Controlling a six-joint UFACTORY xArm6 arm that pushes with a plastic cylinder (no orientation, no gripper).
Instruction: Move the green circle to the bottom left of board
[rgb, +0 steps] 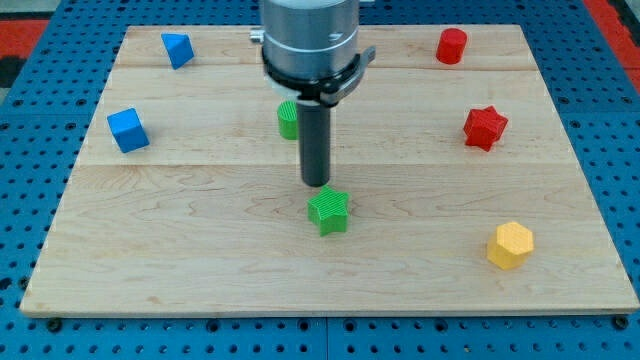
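Observation:
The green circle (287, 119) stands on the wooden board (200, 250) near the view's top centre, partly hidden behind my rod. My tip (317, 184) is below and slightly right of the green circle, apart from it. It sits just above a green star (328, 210), very close to the star's top edge. The arm's grey body fills the view's top centre.
A blue block (176, 48) lies at the top left and a blue cube (127, 130) at the left. A red cylinder (451, 46) is at the top right, a red star (485, 127) at the right, and a yellow hexagon (510, 245) at the bottom right.

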